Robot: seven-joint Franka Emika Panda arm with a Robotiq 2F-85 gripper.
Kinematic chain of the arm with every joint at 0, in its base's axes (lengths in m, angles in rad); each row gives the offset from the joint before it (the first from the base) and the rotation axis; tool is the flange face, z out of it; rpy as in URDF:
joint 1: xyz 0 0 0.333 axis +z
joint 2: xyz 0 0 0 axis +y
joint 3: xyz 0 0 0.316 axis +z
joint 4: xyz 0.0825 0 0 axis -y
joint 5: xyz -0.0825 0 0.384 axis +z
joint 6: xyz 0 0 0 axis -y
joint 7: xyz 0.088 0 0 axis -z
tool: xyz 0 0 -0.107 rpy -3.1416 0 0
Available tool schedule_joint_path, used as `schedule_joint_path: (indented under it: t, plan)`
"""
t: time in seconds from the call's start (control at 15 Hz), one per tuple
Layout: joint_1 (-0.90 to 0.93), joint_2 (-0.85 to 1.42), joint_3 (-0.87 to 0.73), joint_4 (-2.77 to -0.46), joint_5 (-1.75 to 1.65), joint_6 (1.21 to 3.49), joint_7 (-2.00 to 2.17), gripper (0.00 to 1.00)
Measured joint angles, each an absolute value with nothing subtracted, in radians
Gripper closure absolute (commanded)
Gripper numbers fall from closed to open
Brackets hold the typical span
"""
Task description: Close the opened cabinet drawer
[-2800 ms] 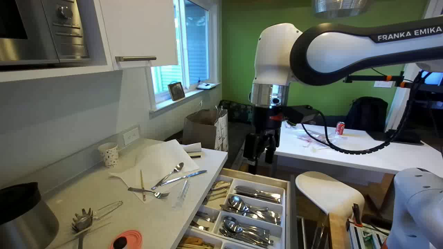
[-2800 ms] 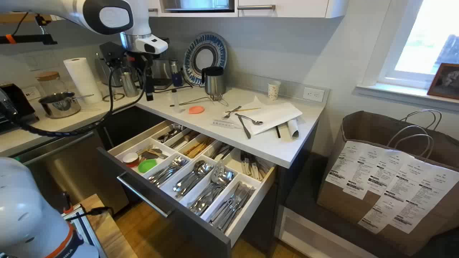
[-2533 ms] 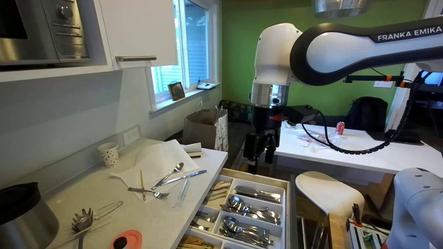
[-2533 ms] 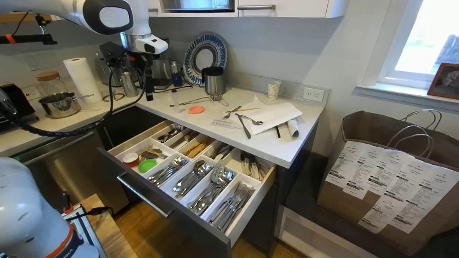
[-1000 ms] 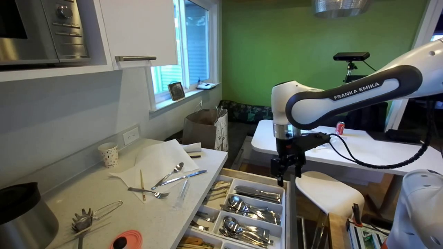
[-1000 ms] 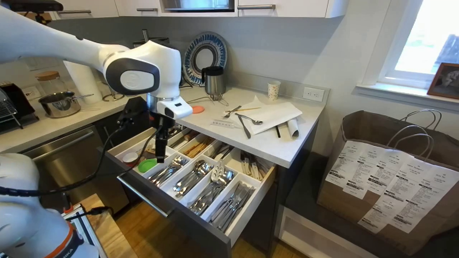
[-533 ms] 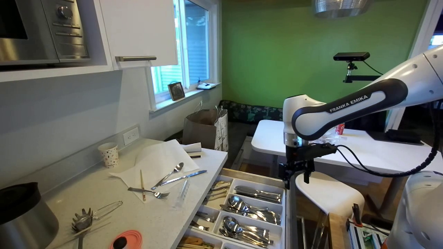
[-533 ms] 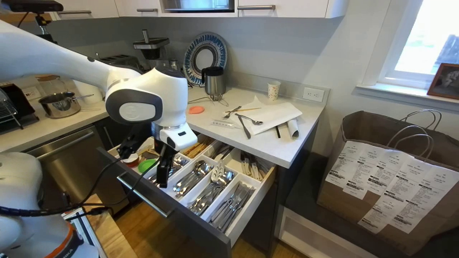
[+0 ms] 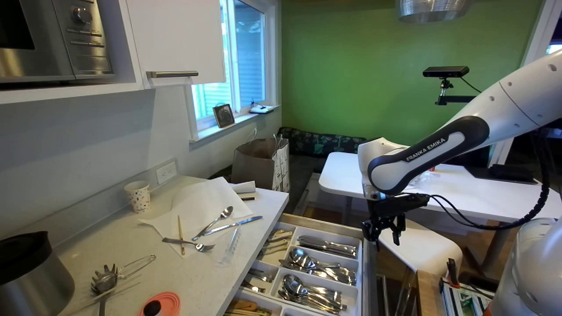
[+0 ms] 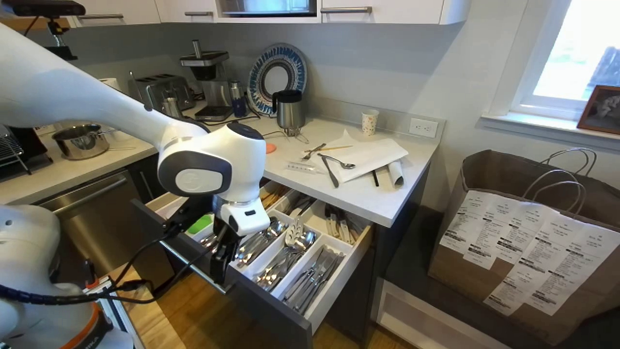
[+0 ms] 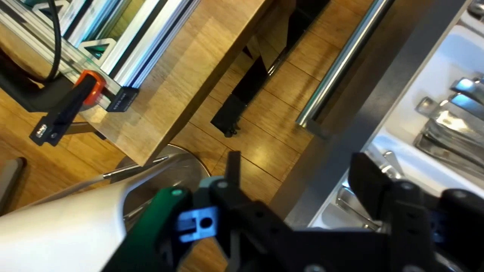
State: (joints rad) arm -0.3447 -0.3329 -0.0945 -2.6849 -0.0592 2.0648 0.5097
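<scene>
The cabinet drawer (image 10: 276,310) stands pulled out from under the counter, with a dark front panel and white cutlery trays inside. It also shows in an exterior view (image 9: 330,224) and in the wrist view (image 11: 363,113). Its silver bar handle (image 11: 340,71) is on the front face, partly hidden by the arm in an exterior view (image 10: 167,248). My gripper (image 11: 295,156) is open and empty, low at the drawer's front panel in both exterior views (image 9: 387,241) (image 10: 219,274). In the wrist view one finger is over the floor outside, the other over the trays. I cannot tell whether it touches the panel.
The counter (image 10: 315,189) holds cutlery, paper and a cup (image 10: 369,121). A white chair (image 9: 421,245) and a wooden stand (image 11: 181,75) with a clamp are in front of the drawer. A paper bag (image 10: 523,252) stands beside the cabinet.
My arm has come down and the gripper has moved from well above the drawer, away from its front, to the front panel. The drawer has not moved.
</scene>
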Motion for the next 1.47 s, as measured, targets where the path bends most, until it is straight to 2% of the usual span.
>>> schedule_joint_path:
  t: [0.4,0.93,1.47]
  plan:
    - [-0.357,-0.203,-0.121,-2.684,-0.074,2.162,0.612,1.00]
    - [-0.346,-0.080,-0.157,-2.668,-0.068,2.298,0.683,1.00]
    - [-0.316,-0.064,-0.174,-2.666,0.071,2.416,0.699,1.00]
